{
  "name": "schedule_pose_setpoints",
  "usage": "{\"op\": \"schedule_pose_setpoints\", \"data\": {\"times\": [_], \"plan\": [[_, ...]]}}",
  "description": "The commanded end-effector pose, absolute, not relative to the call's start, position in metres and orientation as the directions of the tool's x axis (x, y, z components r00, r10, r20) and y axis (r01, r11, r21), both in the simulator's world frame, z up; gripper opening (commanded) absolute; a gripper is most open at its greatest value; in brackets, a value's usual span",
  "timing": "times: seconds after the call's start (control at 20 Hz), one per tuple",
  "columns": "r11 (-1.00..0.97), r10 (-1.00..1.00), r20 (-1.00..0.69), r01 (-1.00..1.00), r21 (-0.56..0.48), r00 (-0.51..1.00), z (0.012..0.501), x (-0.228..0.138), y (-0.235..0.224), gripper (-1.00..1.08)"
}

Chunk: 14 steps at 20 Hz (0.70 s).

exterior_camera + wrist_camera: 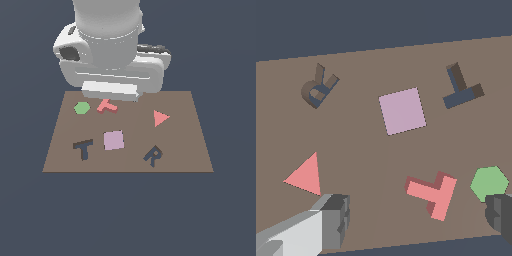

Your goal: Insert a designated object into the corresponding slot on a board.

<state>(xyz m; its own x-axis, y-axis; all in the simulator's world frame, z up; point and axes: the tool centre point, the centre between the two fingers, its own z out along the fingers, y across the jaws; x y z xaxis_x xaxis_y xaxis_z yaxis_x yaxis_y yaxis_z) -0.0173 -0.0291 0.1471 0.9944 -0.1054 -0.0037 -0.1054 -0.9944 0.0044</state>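
The designated object, a salmon-red T block (107,105) (433,193), lies on the brown board (185,145) (361,150) near its far edge, partly hidden by the arm in the exterior view. The slot, a dark navy T-shaped recess (83,148) (461,89), sits near the board's front edge toward the exterior view's left. My gripper (418,220) hovers above the T block, open, with one finger (331,220) beside the triangle and the other finger (501,216) by the green hexagon. Nothing is between them. In the exterior view the arm body partly hides the gripper.
A green hexagon (82,107) (489,182) lies next to the T block. A pink square (113,140) (402,110) sits mid-board beside the slot. A salmon triangle (160,118) (305,176) and a dark R-shaped recess (153,156) (318,89) occupy the exterior view's right half.
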Motion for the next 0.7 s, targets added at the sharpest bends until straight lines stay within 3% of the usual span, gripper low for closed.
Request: {"op": "schedule_pose_setpoints", "data": {"times": [0.0,0.65], "plan": [[-0.988,-0.154,-0.004,-0.154,0.005,0.988,0.132,-0.025,-0.037,1.0],[-0.925,-0.38,0.0,-0.38,0.002,0.925,0.058,-0.063,-0.066,1.0]]}}
